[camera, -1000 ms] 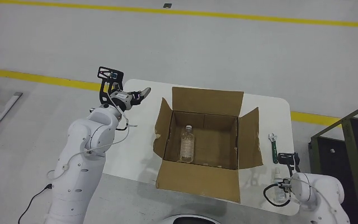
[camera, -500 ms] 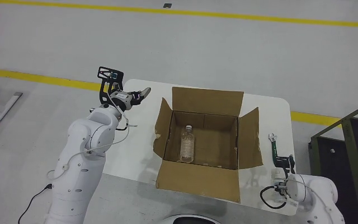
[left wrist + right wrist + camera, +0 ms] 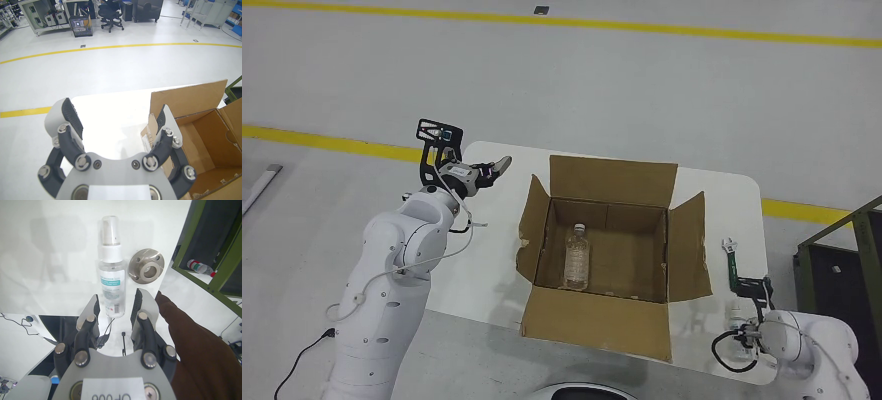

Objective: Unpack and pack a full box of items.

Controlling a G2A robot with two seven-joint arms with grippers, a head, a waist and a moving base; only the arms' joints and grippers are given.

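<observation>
An open cardboard box [image 3: 597, 322] stands in the middle of the white table [image 3: 487, 270], and a clear plastic bottle [image 3: 577, 258] lies inside it. The box's flap [image 3: 187, 98] shows beside my left gripper [image 3: 119, 117], which hangs open and empty over the table's far left corner [image 3: 497, 165]. A clear spray bottle [image 3: 113, 283] with a white collar lies near the table's front right corner. My right gripper [image 3: 116, 298] is open, and the bottle's base sits between its fingers [image 3: 96, 306] without visible contact.
A steel flange [image 3: 146, 267] lies right beside the spray bottle. A green-handled wrench [image 3: 731, 264] lies on the table past the box's right flap. A green rack [image 3: 842, 260] stands off the table's right edge. A dark brown shape [image 3: 189, 344] sits close beside the right gripper.
The right arm has shifted slightly at the table's front right corner. The left arm, the box and the bottle inside it have kept still.
</observation>
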